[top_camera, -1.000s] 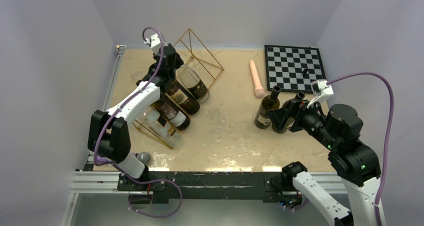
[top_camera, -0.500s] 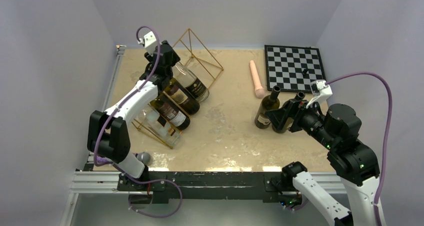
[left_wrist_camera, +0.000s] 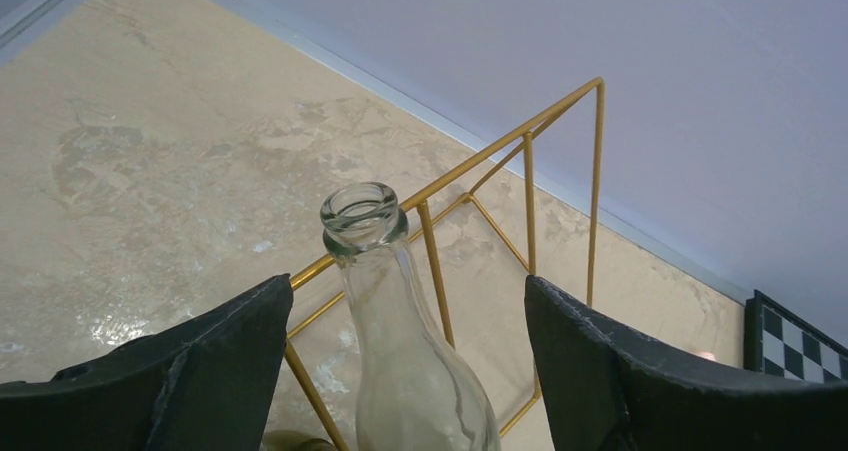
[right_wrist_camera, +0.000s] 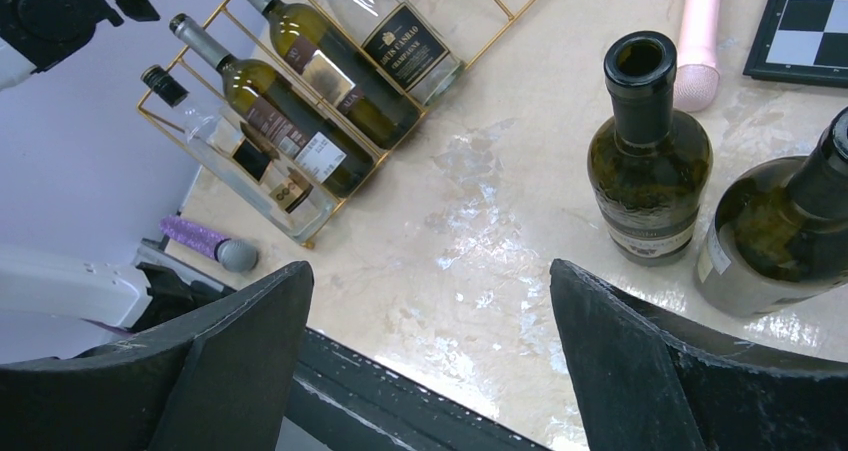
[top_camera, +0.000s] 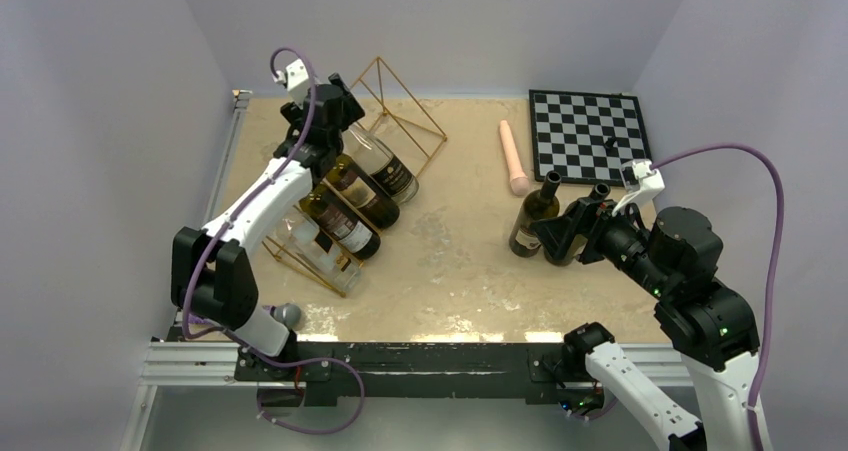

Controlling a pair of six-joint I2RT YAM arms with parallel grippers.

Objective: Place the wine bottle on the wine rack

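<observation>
Clear wine bottle (left_wrist_camera: pixel 372 233) neck inside spread left hand (left_wrist_camera: pixel 407 289), untouched; right hand (right_wrist_camera: pixel 430 271) wide apart, empty.

From the overhead camera I get bright, even, diffuse light from above; the pale walls carry a faint lilac cast. The table (top_camera: pixel 460 261) throws white glare along its near edge. I see that sheen on both wrist views too, strongest just left of the standing dark bottle (right_wrist_camera: pixel 648 161), whose shadow is short and soft. On the left wrist view the clear bottle (left_wrist_camera: pixel 385 301) is crisp at the mouth, with small highlights on the rim. The black fingers (left_wrist_camera: pixel 200 371) in the foreground read dark and nearly featureless. The right wrist's wide lens makes upright bottles lean apart towards the frame edge
</observation>
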